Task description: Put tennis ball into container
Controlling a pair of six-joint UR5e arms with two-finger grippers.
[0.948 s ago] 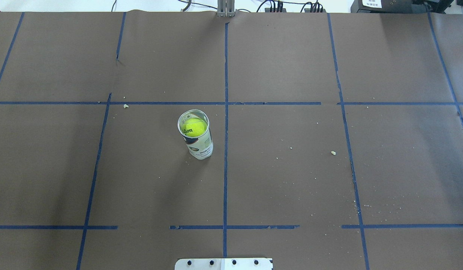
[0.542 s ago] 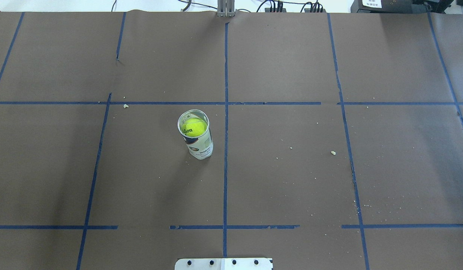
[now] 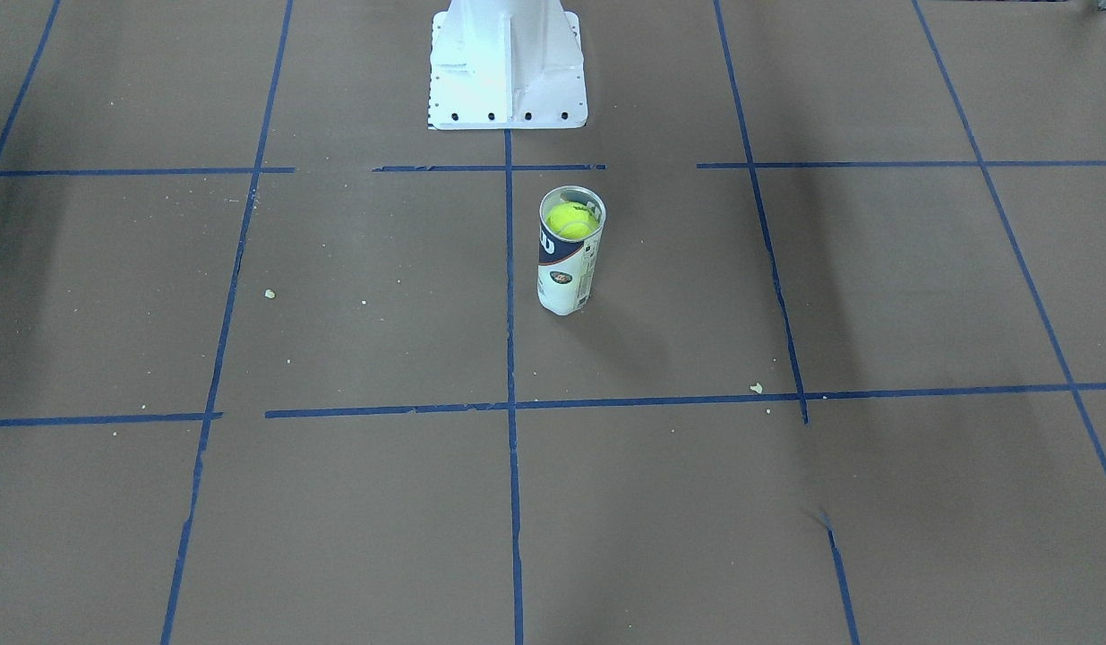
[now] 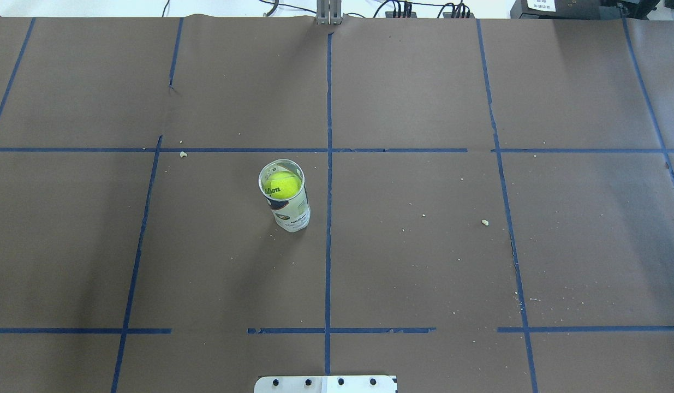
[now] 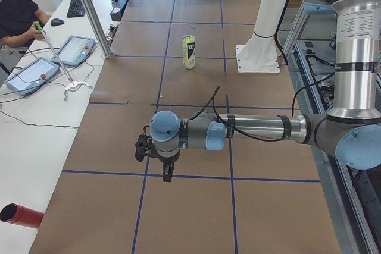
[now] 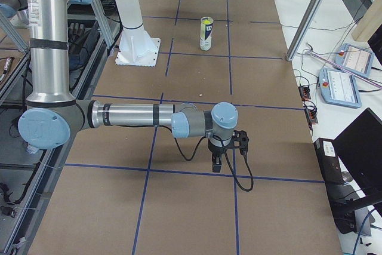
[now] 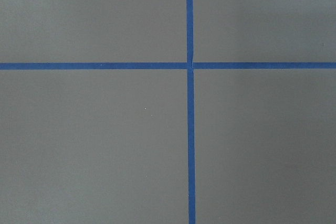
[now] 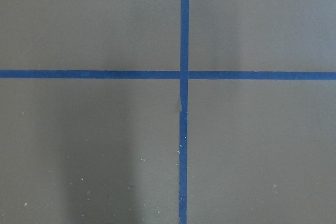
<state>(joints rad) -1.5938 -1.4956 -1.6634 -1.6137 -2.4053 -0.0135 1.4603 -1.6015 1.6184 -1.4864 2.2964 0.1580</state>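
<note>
The clear container (image 4: 291, 214) with its navy and white label stands upright left of the table's centre line, also seen as the container (image 3: 566, 279). The yellow-green tennis ball (image 4: 282, 185) sits inside it near the open top, the same ball (image 3: 570, 220) showing through the rim. My left gripper (image 5: 168, 173) hangs high over the table end, far from the tube (image 5: 189, 55). My right gripper (image 6: 217, 163) hangs over the opposite end, far from the tube (image 6: 205, 37). Whether either is open or shut, I cannot tell. Both wrist views show only paper and blue tape.
The white pedestal base (image 3: 506, 63) stands behind the tube at the robot's side. Brown paper with blue tape lines (image 4: 328, 164) covers the table. An operator (image 5: 15, 13) sits at a side bench with tablets (image 5: 30, 72); a red cylinder (image 5: 21, 215) lies there.
</note>
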